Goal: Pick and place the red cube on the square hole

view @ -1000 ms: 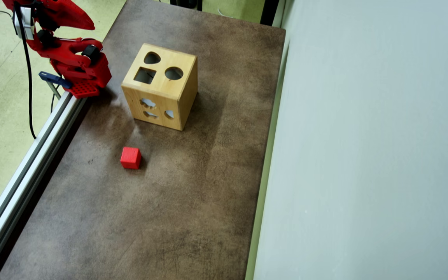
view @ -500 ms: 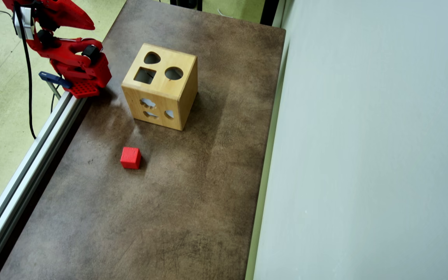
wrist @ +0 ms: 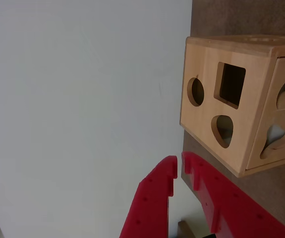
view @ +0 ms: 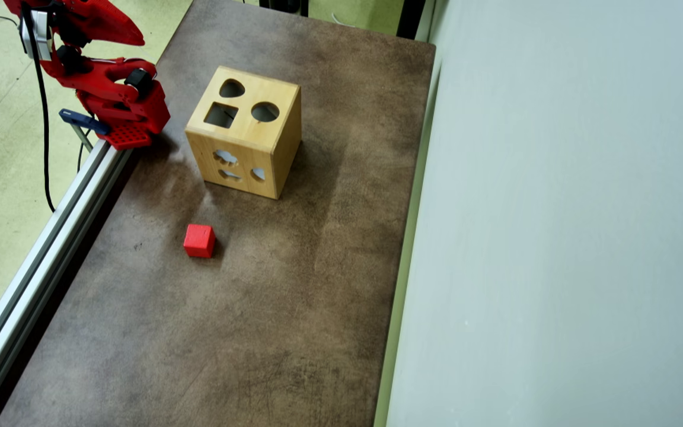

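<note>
With the hand empty and its fingers nearly together, far from the red cube lying on the counter, a skewed grasp could jam it at the square hole.

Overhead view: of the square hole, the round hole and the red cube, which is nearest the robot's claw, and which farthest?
From the gripper at top left:
1. square hole, left on the wooden box top.
2. round hole, right on the same top.
3. red cube, on the table below the box.
</note>
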